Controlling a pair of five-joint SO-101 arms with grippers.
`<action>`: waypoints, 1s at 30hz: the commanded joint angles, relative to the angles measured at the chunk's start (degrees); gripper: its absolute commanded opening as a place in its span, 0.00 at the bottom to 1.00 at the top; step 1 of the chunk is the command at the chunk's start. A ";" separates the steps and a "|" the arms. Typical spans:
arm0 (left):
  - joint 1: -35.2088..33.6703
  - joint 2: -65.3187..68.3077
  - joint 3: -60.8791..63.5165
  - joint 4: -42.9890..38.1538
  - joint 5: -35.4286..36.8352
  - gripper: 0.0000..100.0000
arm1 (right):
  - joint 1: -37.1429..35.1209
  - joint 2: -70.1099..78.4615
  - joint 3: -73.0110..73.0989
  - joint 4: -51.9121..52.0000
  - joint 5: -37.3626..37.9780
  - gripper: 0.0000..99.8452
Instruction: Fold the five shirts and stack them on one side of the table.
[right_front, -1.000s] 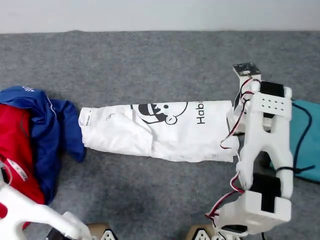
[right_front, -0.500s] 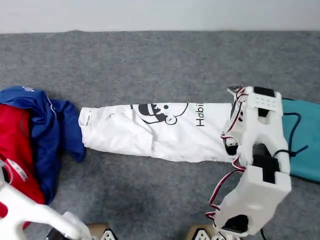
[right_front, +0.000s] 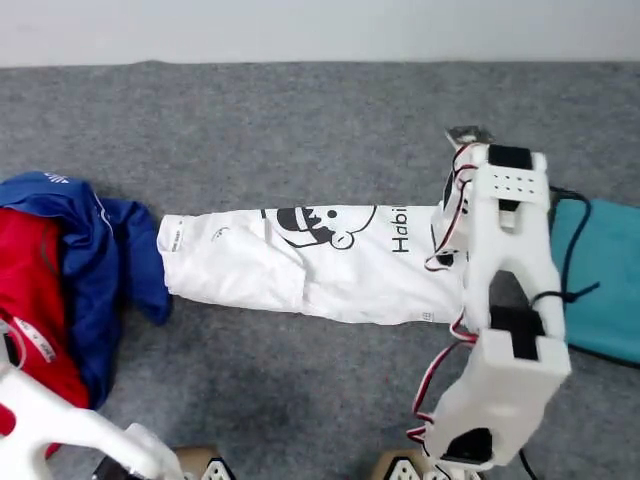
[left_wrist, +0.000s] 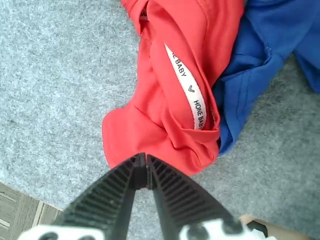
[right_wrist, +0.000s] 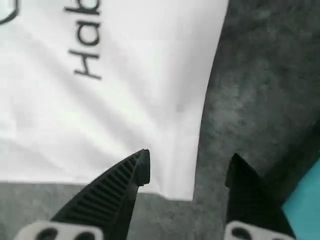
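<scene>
A white shirt (right_front: 320, 262) with a black print lies folded into a long strip across the middle of the grey table. The right arm stands over its right end, and my right gripper (right_wrist: 190, 172) is open just above the shirt's hem (right_wrist: 202, 130), one finger over the cloth and the other over the bare table. A red shirt (right_front: 35, 300) and a blue shirt (right_front: 95, 255) lie crumpled together at the left. My left gripper (left_wrist: 146, 170) is shut with nothing in it, above the edge of the red shirt (left_wrist: 170, 100). A teal shirt (right_front: 600, 285) lies at the right.
Grey felt covers the table (right_front: 300, 120). A pale wall runs along the far edge. The left arm's white base (right_front: 60, 425) sits at the front left corner. A black cable (right_front: 580, 280) crosses the teal shirt.
The right arm has moved only a little and is still over the white shirt's right end. The shirts have not moved.
</scene>
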 joint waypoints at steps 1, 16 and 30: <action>0.26 -1.76 -0.31 0.88 -0.26 0.01 | -0.48 3.38 -3.16 -3.82 -1.76 0.27; 0.18 -1.85 -0.31 2.02 -0.26 0.01 | -9.19 10.33 -3.16 -6.81 -2.02 0.17; 0.09 -1.85 -0.31 2.02 -0.26 0.01 | -4.18 11.21 -4.13 -4.79 -1.49 0.02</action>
